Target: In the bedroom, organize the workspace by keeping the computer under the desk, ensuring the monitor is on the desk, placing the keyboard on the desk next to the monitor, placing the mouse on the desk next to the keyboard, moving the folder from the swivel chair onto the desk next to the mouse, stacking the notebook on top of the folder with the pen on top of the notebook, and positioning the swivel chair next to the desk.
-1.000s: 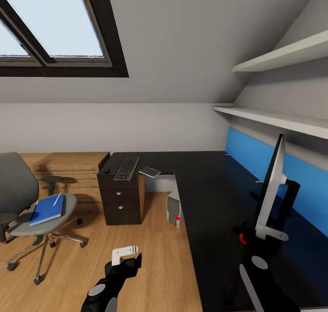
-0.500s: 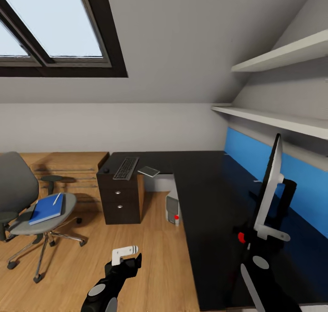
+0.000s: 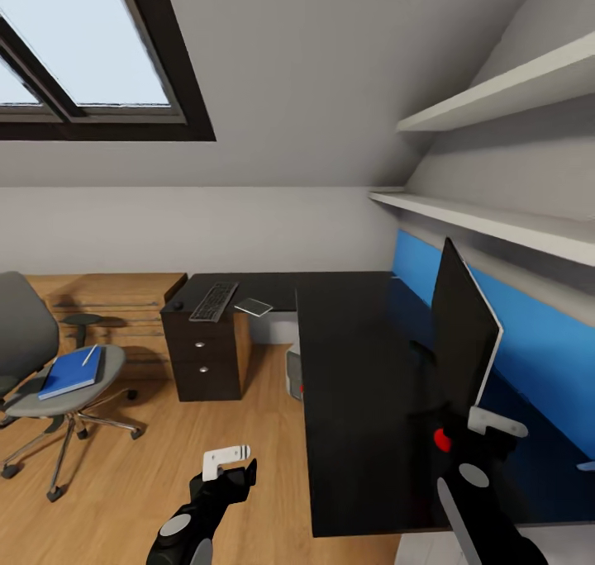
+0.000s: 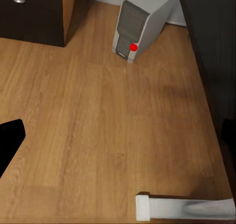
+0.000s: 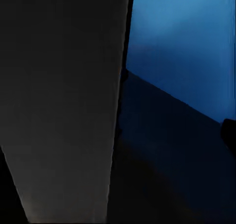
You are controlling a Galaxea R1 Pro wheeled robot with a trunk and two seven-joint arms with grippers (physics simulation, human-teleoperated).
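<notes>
Right claw (image 3: 483, 426) is spread beside one monitor (image 3: 463, 334) above the table (image 3: 355, 400); left claw (image 3: 229, 463), spread, is hung over floor, one computer (image 4: 140, 25) ahead.

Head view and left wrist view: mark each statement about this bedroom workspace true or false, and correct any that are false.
1. The keyboard lies on the desk, above the drawer unit. True.
2. The blue folder lies on the desk. False: it lies on the seat of the swivel chair.
3. The computer stands on the wooden floor. True.
4. The monitor stands on the floor. False: it is over the desk, at the right gripper.
5. The left gripper holds the keyboard. False: it hangs over the floor, holding nothing.
</notes>
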